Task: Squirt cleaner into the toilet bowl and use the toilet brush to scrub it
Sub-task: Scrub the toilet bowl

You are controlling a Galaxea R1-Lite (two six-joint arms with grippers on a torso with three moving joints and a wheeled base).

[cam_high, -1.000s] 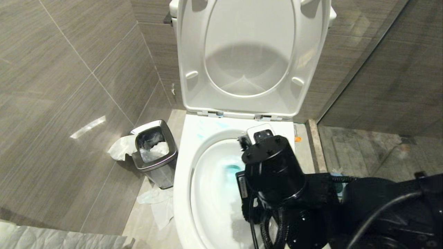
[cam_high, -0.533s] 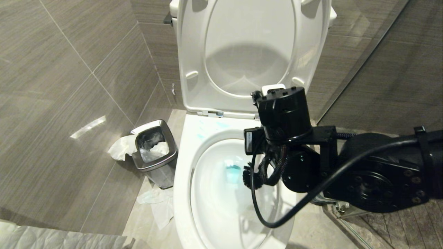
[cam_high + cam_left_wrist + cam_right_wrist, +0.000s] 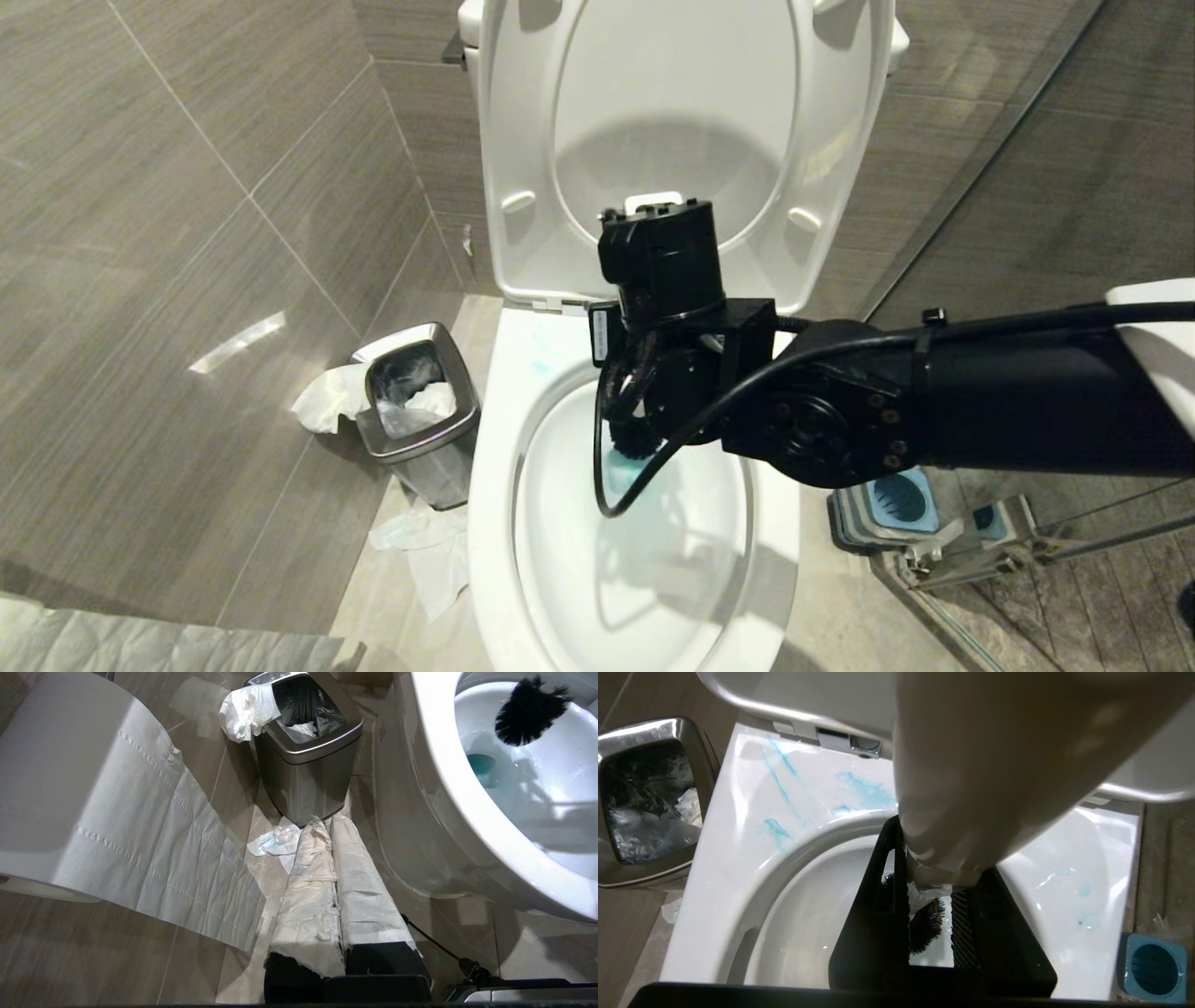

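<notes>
On the far left I see the steel waste bin [image 3: 415, 411] on the floor, tissue [image 3: 322, 399] draped at its side and more paper [image 3: 425, 551] just in front of it. My left gripper [image 3: 345, 877] is parked low beside the toilet bowl [image 3: 490, 523], its paper-wrapped fingers [image 3: 310, 896] pressed together with nothing between them. In the bowl, teal cleaner [image 3: 866, 791] streaks the rear rim and tints the water. My right gripper [image 3: 931, 891] is clamped on the white handle of the toilet brush [image 3: 528, 711], whose dark head hangs inside the bowl above the water. The blue brush holder [image 3: 896, 499] stands on the floor to the right.
</notes>
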